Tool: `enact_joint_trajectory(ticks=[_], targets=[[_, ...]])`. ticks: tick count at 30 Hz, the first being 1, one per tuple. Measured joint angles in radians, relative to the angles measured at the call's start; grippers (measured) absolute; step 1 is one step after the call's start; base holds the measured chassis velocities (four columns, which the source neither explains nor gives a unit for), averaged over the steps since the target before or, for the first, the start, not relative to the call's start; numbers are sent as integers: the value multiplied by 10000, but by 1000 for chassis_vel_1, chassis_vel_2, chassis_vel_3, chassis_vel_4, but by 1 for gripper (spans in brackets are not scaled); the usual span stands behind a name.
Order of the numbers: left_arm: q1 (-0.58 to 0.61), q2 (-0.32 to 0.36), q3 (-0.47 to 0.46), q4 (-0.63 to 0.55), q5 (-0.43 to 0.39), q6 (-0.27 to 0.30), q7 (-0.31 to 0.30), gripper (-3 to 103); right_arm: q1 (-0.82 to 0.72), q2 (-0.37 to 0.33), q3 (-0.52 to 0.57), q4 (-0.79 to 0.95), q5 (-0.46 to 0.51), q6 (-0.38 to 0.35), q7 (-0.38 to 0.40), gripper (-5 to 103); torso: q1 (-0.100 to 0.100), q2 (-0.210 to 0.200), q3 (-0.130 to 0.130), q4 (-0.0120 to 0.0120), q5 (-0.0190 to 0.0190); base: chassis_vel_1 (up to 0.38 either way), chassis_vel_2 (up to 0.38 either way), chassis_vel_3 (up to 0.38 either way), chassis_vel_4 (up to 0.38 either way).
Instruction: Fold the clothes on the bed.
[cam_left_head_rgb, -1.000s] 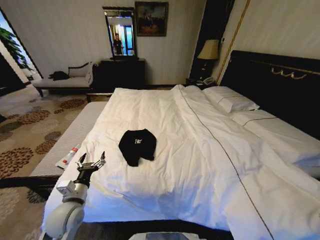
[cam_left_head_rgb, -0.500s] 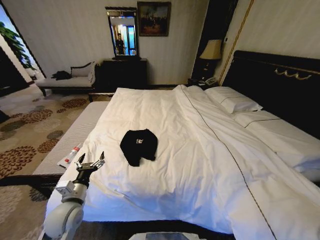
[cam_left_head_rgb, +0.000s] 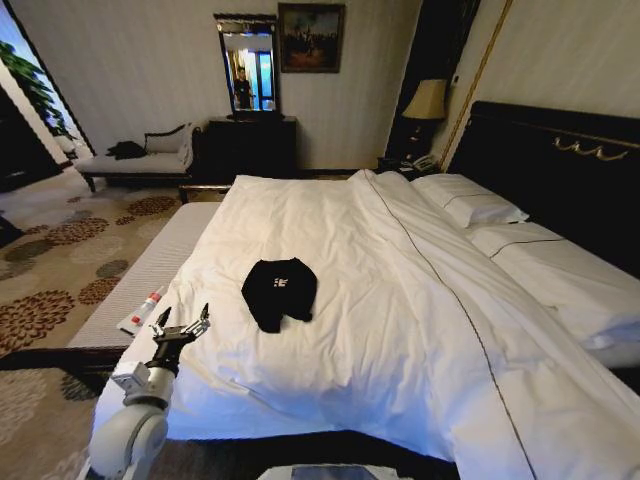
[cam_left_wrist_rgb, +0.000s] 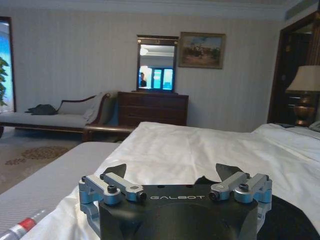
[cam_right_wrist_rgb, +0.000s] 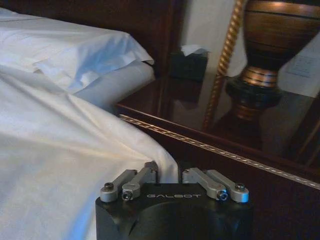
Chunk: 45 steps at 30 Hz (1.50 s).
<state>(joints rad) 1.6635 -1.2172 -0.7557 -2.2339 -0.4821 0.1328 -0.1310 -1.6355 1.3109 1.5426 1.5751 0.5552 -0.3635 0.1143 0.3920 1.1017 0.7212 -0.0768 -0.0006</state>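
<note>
Clothes to fold are one black T-shirt (cam_left_head_rgb: 278, 292) with small white letters, lying in a rumpled bunch on the white duvet (cam_left_head_rgb: 420, 300) of the bed (cam_left_head_rgb: 560, 150), nearer the foot end and the robot's left side.

Closest to the robot, the left hand (cam_left_head_rgb: 182, 327) hangs over the near left corner of the bed, with its two fingers spread wide apart and nothing between them. It is near the T-shirt but not touching it. In the left wrist view the same hand (cam_left_wrist_rgb: 172, 172) points across the bed, and a dark edge of the shirt (cam_left_wrist_rgb: 295, 220) shows just past it.

Beside that corner a red and white tube (cam_left_head_rgb: 140, 310) lies on the grey bench (cam_left_head_rgb: 150, 270) along the bed.

The right hand (cam_right_wrist_rgb: 169, 170) is by the bed's edge near a dark wooden nightstand (cam_right_wrist_rgb: 200, 107), and its fingers are slightly open, holding nothing.

Farther off are white pillows (cam_left_head_rgb: 470, 200) by the headboard, then a lamp (cam_left_head_rgb: 425, 100), a dresser (cam_left_head_rgb: 245, 145) and a mirror (cam_left_head_rgb: 248, 65).
</note>
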Motion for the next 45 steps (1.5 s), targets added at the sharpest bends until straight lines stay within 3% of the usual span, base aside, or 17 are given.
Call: enact_joint_trajectory(ticks=[2, 4, 6, 7, 10, 12, 17, 22, 45], targets=[[1, 7, -9, 1, -1, 0, 0, 100, -18, 1, 0, 24, 12, 7, -45, 20, 0, 0, 0, 5, 1, 0, 0, 0, 0], [4, 18, -18, 3, -6, -2, 1, 100, -72, 15, 3, 184, 45, 59, -247, 36, -1, 1, 0, 24, 0, 0, 0, 0, 0], [2, -3, -12, -4, -6, -2, 2, 100, -73, 30, 5, 291, 98, 130, -290, 41, 1, 0, 1, 34, 2, 0, 0, 0, 0], [2, -3, -12, -4, -6, -2, 2, 100, -73, 30, 5, 291, 98, 130, -290, 41, 1, 0, 1, 34, 2, 0, 0, 0, 0], [6, -31, 6, -21, -3, -2, 2, 100, -129, 47, 5, 478, 267, 303, -327, 57, 2, 0, 1, 32, 3, 0, 0, 0, 0], [16, -35, 9, -22, 0, -3, 2, 100, -157, 59, -3, 555, 326, 367, -359, 57, 2, 0, 1, 32, 3, 0, 0, 0, 0], [45, -48, 19, -52, 28, -9, 2, 100, -344, 269, -309, 1399, 633, 624, -505, 84, 1, 0, 1, 35, 5, 0, 0, 0, 0], [157, -153, -2, -87, 81, -36, 9, 100, -639, 669, -953, 2491, 537, 591, -661, 98, 4, 0, 1, 34, 5, 0, 0, 0, 0], [157, -141, -12, -151, 126, -39, -31, 100, -1069, 1691, -2872, 5028, -614, 618, -767, 100, 4, 0, 1, 34, 6, 8, 9, -14, -12]])
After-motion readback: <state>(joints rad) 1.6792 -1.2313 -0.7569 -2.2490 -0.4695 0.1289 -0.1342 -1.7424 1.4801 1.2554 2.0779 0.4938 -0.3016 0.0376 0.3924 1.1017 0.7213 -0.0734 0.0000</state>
